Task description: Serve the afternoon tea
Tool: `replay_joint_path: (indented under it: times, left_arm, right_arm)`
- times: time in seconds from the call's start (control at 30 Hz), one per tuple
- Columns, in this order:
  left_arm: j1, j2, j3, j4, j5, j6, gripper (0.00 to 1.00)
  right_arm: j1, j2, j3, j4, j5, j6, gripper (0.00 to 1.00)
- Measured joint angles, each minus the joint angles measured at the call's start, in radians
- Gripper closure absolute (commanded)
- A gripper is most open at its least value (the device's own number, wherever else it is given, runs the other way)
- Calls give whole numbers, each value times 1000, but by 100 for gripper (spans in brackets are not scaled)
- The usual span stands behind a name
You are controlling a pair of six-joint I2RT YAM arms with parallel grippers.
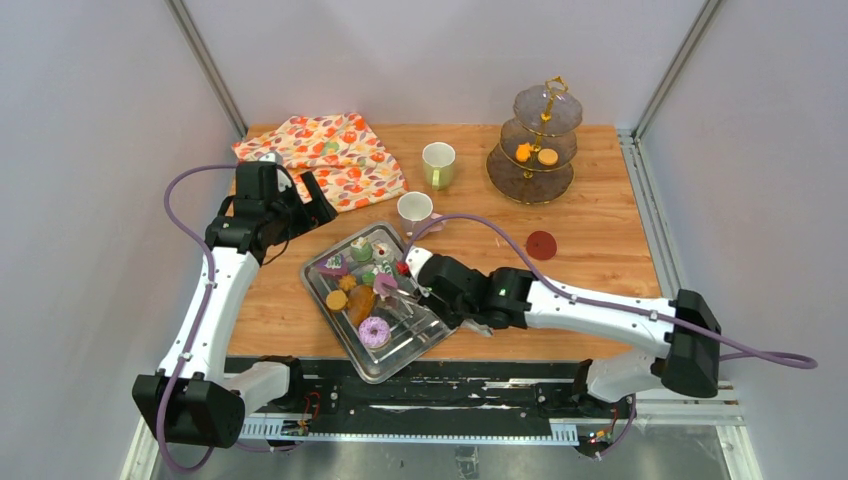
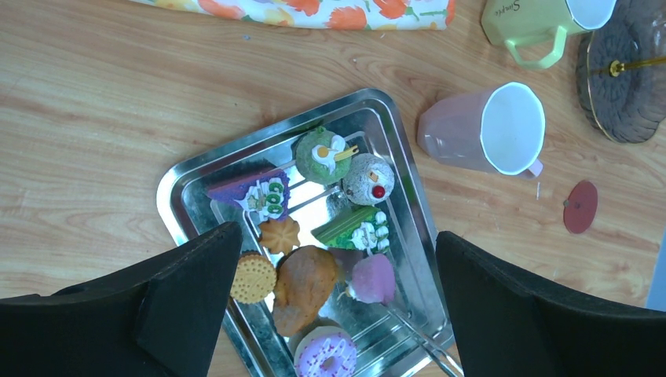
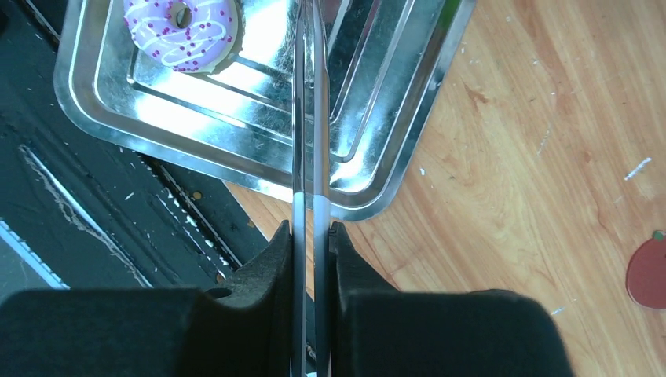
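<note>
A metal tray [image 1: 388, 358] near the table's front holds the pastries: a pink-iced donut [image 1: 374, 331], orange cookies [image 2: 253, 277], a purple cake [image 2: 255, 192] and green cakes [image 2: 353, 228]. My right gripper [image 3: 312, 232] is shut on the long metal tongs [image 3: 310, 118], squeezing their two arms nearly together. The tongs' tips reach a round pink pastry [image 2: 372, 278] in the tray. My left gripper [image 2: 338, 233] hangs open above the tray's left side, holding nothing. A pink mug [image 1: 414, 210] and a pale-green mug [image 1: 438, 164] stand behind the tray.
A three-tier stand [image 1: 535, 140] at the back right carries two orange cookies [image 1: 535, 154]. The orange floral cloth [image 1: 325, 155] lies at the back left. A small red disc [image 1: 541, 244] lies on the wood to the right of the tray.
</note>
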Motion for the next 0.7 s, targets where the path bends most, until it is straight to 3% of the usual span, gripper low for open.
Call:
replay_joint_path:
  times: [0.23,0.4,0.53,0.7]
  left_arm:
    - [0,0,0,0,-1,0,1]
    - [0,0,1,0,-2,0,1]
    - [0,1,6,0,-2,0,1]
    - [0,1,10,0,-2,0,1]
  right_arm:
    - [-6,-122,0,-13,6,21,99]
    - [-78,-239,0,-45,-83,47,99]
    - [-263,-363,18,-90,-156,63,100]
    - [-594,-460,130,-151,-229,64,99]
